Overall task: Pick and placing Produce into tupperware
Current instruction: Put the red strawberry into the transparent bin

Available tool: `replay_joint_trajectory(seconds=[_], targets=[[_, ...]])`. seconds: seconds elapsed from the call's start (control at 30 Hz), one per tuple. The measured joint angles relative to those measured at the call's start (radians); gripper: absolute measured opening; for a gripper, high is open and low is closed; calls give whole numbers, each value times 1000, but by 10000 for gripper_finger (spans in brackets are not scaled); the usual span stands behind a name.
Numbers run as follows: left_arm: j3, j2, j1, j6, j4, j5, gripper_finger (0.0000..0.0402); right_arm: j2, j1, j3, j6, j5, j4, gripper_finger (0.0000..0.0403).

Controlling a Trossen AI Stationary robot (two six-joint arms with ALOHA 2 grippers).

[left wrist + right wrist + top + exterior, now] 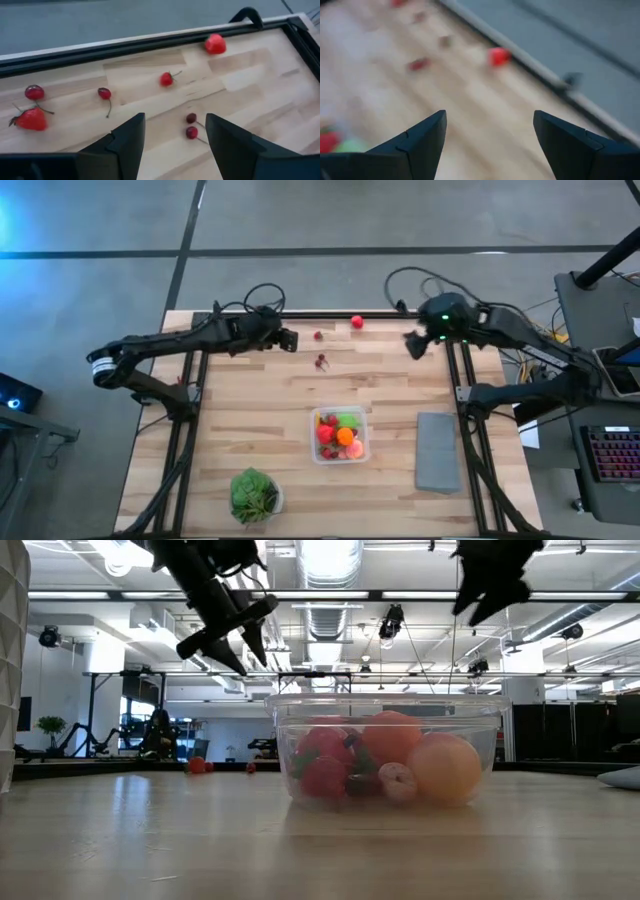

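The clear tupperware stands on the table's middle near part, holding red, orange and green produce. Loose red produce lies toward the far edge: a berry, a small piece and a cherry pair. My left gripper hovers open at the far left of these. In its wrist view a strawberry, cherries and the cherry pair lie ahead of it. My right gripper hangs open above the far right, nothing between its fingers.
A flat grey slab lies right of the tupperware. A leafy green plant in a white bowl stands near the front edge. A black rail borders the table's far edge. Bare wood lies between the loose produce and the tupperware.
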Motion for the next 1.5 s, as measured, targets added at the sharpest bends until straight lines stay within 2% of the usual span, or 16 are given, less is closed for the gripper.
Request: replay_joint_trajectory(seconds=[0.07, 0.3, 0.43, 0.6, 0.77, 0.93, 1.1, 1.2, 1.5], targets=[[0, 6, 16, -1, 0, 2, 194, 55, 1, -5, 14, -62, 32, 290], [0, 44, 28, -39, -46, 147, 194, 295, -91, 13, 55, -64, 37, 290], [-1, 66, 29, -39, -94, 146, 194, 440, -159, 50, 53, -65, 81, 290], [-6, 100, 30, 19, -76, 126, 194, 592, -202, 138, -14, -130, 101, 290], [-6, 139, 38, 126, -78, 107, 194, 689, -201, 244, -35, -124, 151, 290], [-6, 165, 58, 182, -53, 104, 194, 762, -203, 368, -34, -53, 152, 290], [-6, 181, 92, 201, 16, 105, 194, 839, -215, 470, 50, -63, 170, 290], [-6, 182, 112, 212, 57, 108, 194, 904, -227, 509, 84, -67, 139, 290], [-6, 178, 141, 207, 107, 115, 194, 1096, -263, 674, 167, -116, -128, 290]])
